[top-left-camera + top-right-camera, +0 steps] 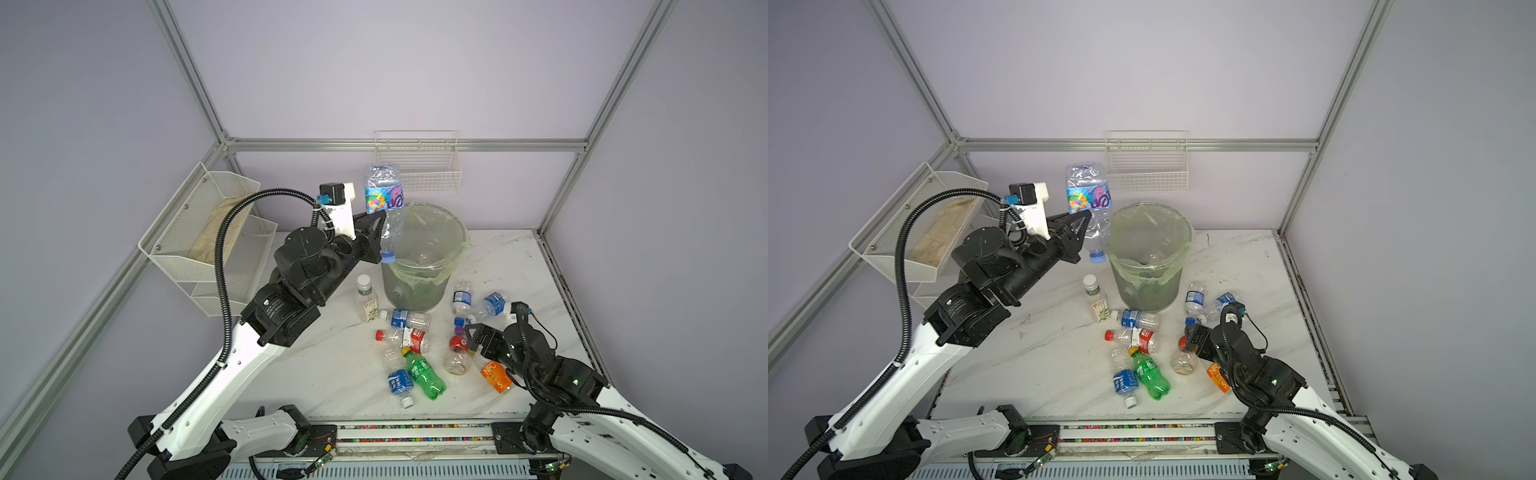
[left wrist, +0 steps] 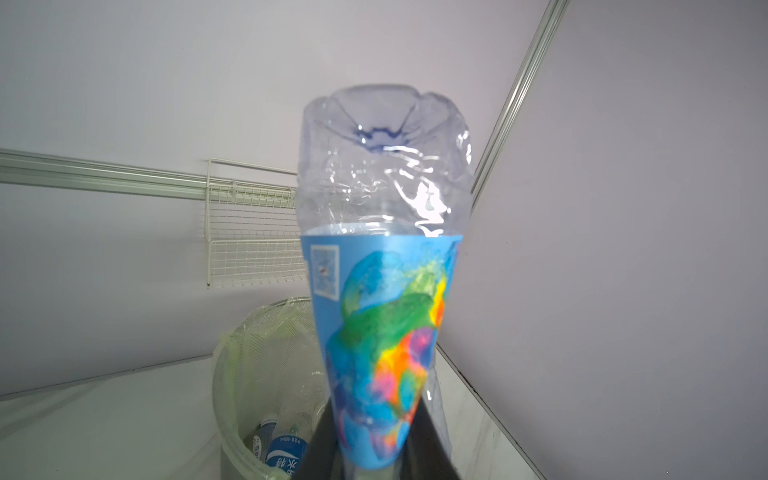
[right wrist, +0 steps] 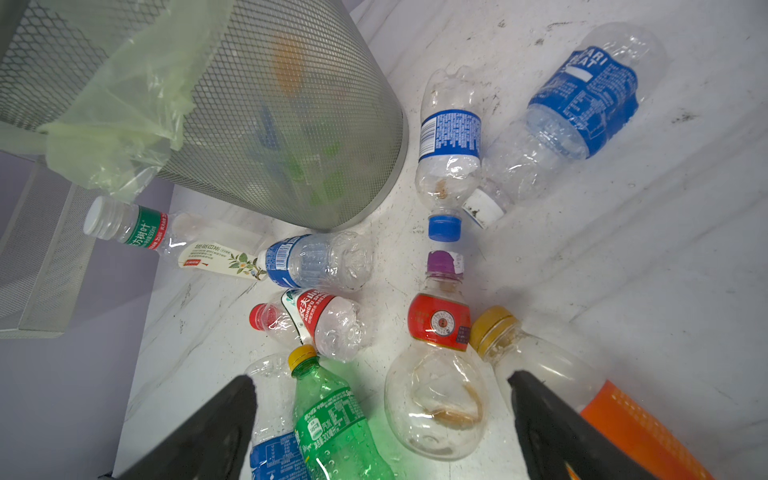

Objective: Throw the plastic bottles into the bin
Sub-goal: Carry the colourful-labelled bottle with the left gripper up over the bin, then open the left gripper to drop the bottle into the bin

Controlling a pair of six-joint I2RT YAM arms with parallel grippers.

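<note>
Our left gripper (image 1: 376, 237) is clamped on a bottle (image 1: 383, 195), cap down, right at the bin (image 1: 415, 291) rim and held high to clear it, we reckon. Right gripper (image 3: 380, 378) gapes wide above the loose bottles (image 3: 436, 399) on the table (image 1: 316, 374), probably lining up the next pick.

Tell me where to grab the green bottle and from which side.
Take the green bottle across its labelled middle, coming straight down from above. It lies flat, cap toward the bin. A blue-labelled bottle lies right beside it, so enter with jaws wide.
</note>
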